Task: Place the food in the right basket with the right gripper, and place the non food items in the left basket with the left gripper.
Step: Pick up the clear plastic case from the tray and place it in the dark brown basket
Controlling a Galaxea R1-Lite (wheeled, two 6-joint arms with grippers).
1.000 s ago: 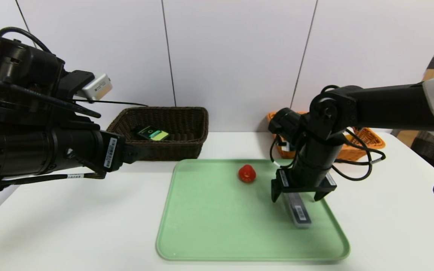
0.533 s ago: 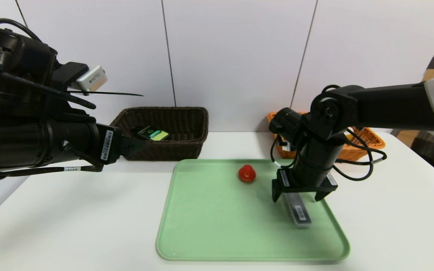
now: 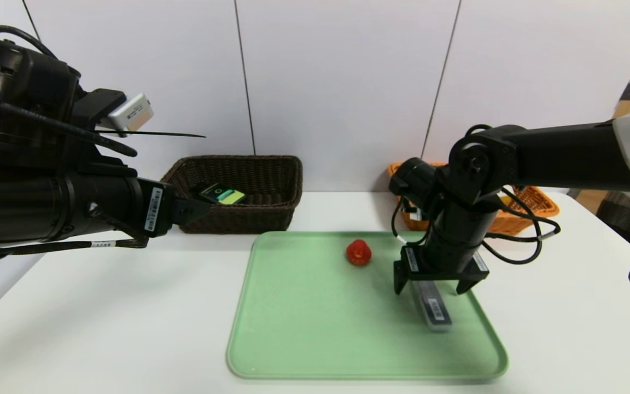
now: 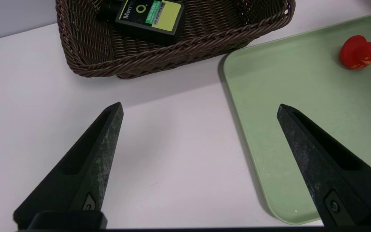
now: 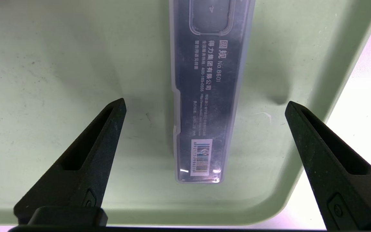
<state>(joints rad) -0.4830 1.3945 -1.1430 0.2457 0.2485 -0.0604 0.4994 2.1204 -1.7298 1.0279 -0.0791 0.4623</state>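
- My right gripper (image 5: pixel 206 103) is hovering wide open and empty over the compass case (image 3: pixel 436 311), which is lying on the tray (image 3: pixel 293 376).
- I'm judging sorting underway; my left gripper (image 4: pixel 200 104), also gaping empty, is needing that non-food case next.

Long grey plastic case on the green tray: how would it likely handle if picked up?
The long grey plastic case looks stiff, its edges straight along its length. Its shiny, smooth surface may be a little slippery. Lying flat on the green tray, it would probably slide rather than roll if pushed.
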